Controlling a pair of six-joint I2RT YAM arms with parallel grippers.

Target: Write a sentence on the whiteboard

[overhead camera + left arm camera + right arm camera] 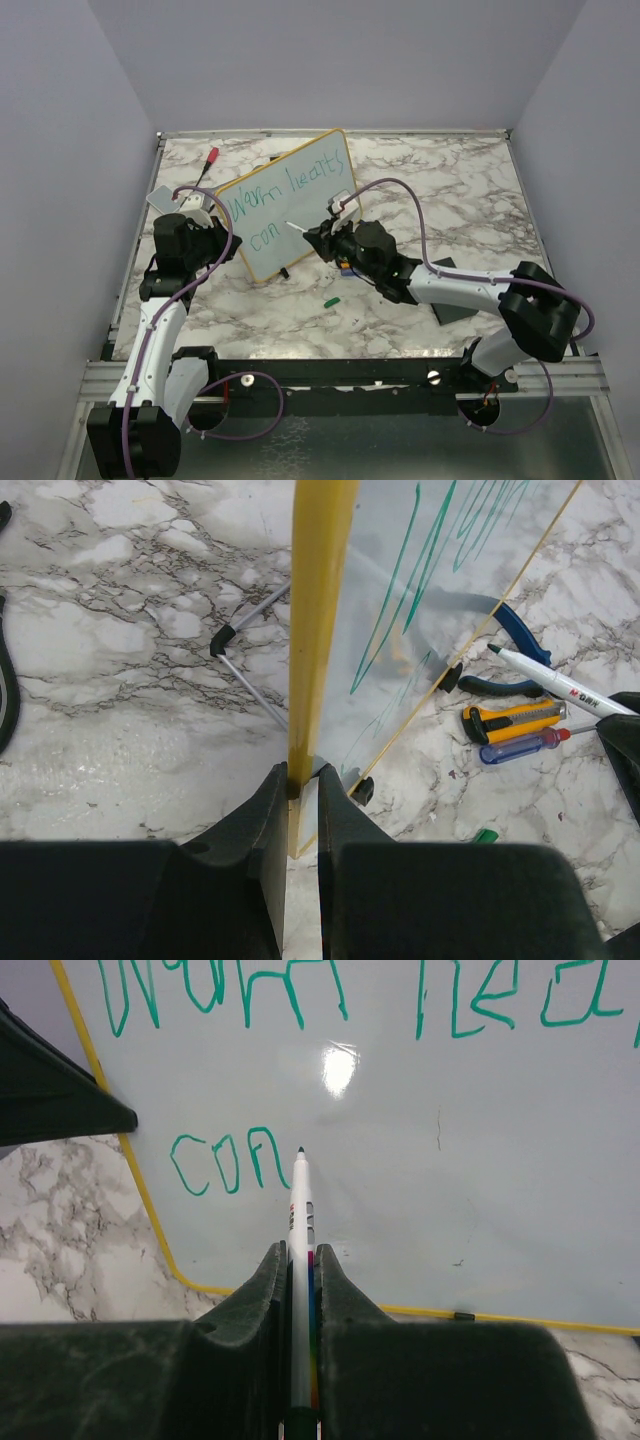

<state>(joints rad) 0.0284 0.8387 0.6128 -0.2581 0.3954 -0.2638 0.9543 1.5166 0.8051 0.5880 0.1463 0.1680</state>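
The whiteboard (300, 215), white with a yellow frame, stands tilted at mid-table. The sentence (290, 188) in teal reads "Warm hearts" on top, and the second line (225, 1162) reads "con". My left gripper (303, 775) is shut on the board's yellow side edge (318, 620), at the board's left end (222, 236). My right gripper (298, 1255) is shut on a white marker (300, 1210) in front of the board (318, 237). The marker's tip sits at the board just right of the "n".
A red-handled tool (211, 156) lies at the back left. A green cap (332, 299) and a flat black pad (455, 300) lie in front. Blue-handled pliers (520, 640), a yellow knife (510, 720) and a blue screwdriver (520, 745) lie near the board's foot. Its wire stand (245, 670) props it behind.
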